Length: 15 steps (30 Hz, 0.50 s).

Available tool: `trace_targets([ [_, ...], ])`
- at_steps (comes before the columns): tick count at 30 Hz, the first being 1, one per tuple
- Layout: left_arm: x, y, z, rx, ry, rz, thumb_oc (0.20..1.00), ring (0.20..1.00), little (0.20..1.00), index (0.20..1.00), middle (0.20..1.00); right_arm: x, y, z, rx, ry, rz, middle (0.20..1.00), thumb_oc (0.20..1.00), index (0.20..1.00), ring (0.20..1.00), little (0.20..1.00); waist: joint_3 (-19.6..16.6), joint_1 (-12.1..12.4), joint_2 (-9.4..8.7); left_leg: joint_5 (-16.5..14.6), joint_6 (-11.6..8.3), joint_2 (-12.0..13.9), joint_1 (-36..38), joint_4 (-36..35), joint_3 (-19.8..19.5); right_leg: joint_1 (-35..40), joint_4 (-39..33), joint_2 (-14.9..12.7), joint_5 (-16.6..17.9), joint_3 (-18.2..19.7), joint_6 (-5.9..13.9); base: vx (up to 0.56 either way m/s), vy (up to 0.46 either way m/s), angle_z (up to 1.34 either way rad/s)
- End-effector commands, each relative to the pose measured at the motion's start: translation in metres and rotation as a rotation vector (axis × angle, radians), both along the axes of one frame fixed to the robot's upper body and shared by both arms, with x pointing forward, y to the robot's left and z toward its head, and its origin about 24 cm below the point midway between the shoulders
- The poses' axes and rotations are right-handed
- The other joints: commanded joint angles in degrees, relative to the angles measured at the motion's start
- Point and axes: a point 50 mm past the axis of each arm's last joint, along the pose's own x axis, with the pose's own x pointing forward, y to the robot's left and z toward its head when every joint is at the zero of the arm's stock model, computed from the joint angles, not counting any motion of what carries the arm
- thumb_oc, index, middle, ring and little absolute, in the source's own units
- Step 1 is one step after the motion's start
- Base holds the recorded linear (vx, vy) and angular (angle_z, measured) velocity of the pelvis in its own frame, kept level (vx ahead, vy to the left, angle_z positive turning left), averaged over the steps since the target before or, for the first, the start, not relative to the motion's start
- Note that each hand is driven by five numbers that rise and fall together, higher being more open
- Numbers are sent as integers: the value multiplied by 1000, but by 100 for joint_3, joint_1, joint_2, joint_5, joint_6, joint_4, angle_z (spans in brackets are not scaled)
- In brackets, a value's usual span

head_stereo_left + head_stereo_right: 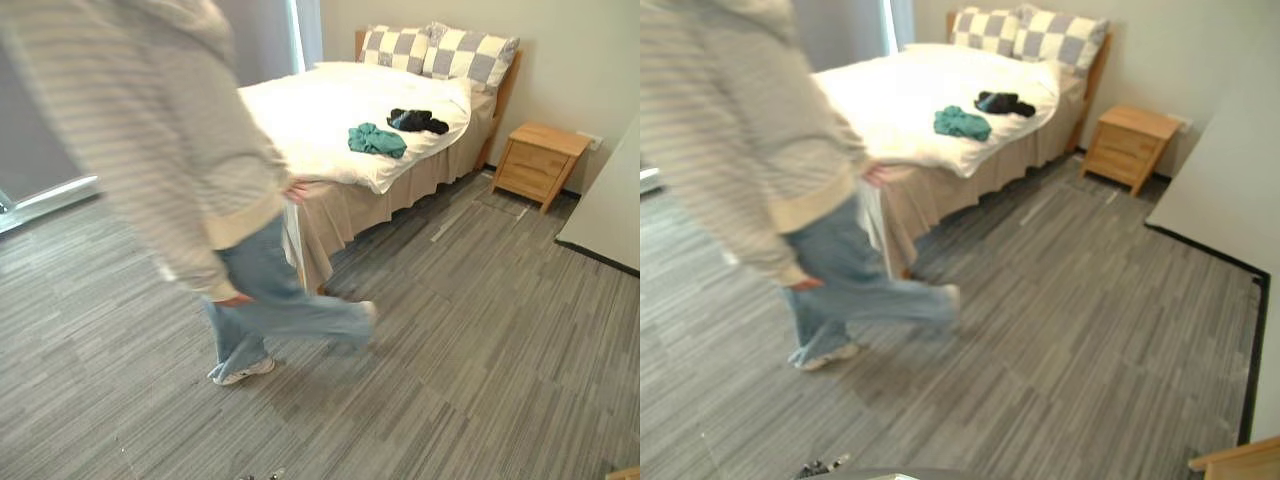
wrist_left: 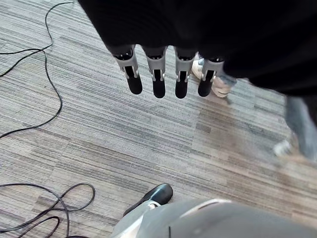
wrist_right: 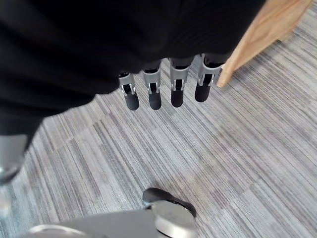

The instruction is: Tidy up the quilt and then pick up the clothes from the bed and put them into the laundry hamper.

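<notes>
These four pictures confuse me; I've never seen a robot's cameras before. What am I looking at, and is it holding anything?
The two wide pictures come from the humanoid robot's head. They show a bed with a white quilt, a green garment and a dark garment lying on it, checked pillows, a wooden nightstand, and a person walking past in front. The other two look along each wrist: the left hand and right hand hang over the grey floor, fingers straight, holding nothing.
</notes>
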Motion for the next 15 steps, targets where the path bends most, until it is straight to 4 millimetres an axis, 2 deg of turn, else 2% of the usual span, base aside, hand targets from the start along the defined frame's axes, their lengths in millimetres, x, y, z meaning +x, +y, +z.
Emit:
trace_targets([
  [1, 34, 0, 5, 20, -66, -55, 1000, 1000, 1000, 1000, 1000, 39, -3, 6, -21, -89, 41, 1000, 1000, 1000, 1000, 1000, 508, 0, -47, -312, -467, 157, 503, -295, -216, 449, -731, -517, 166, 104, 785, -1, 16, -7],
  [9, 37, 4, 6, 36, -58, -119, 1000, 1000, 1000, 1000, 1000, 39, -2, 6, -3, -85, 22, 1000, 1000, 1000, 1000, 1000, 624, -1, -64, -381, -373, 105, 407, -232, -203, 273, -446, -540, 50, 200, 777, 29, 33, -8],
  [11, 45, 9, 9, 38, -87, -75, 1000, 1000, 1000, 1000, 1000, 47, -3, 8, 14, -126, -51, 1000, 1000, 1000, 1000, 1000, 837, -17, -43, -416, -267, 127, 238, -116, -186, -350, 503, -470, -67, 127, 829, -80, 61, -23],
  [12, 47, 12, 10, 26, -110, 9, 1000, 1000, 1000, 1000, 1000, 55, -4, 10, 35, -182, -120, 1000, 1000, 1000, 1000, 1000, 947, -41, 46, -487, -215, 179, 241, -99, -86, -928, 1508, -605, 16, -165, 1083, -27, 73, -26],
  [13, 47, 12, 10, 25, -110, 10, 1000, 1000, 1000, 1000, 1000, 55, -4, 10, 34, -182, -121, 1000, 1000, 1000, 1000, 1000, 943, -37, 37, -488, -212, 165, 233, -98, -82, -960, 1555, -621, -8, -155, 1088, 70, 87, -37],
  [15, 45, 17, 11, 34, -114, 61, 1000, 1000, 1000, 1000, 1000, 59, -8, 12, 32, -210, -166, 1000, 1000, 1000, 1000, 1000, 1016, -77, 119, -566, -231, 209, 460, -206, 26, -1366, 2133, -905, 343, -533, 1254, 284, -17, -37],
])
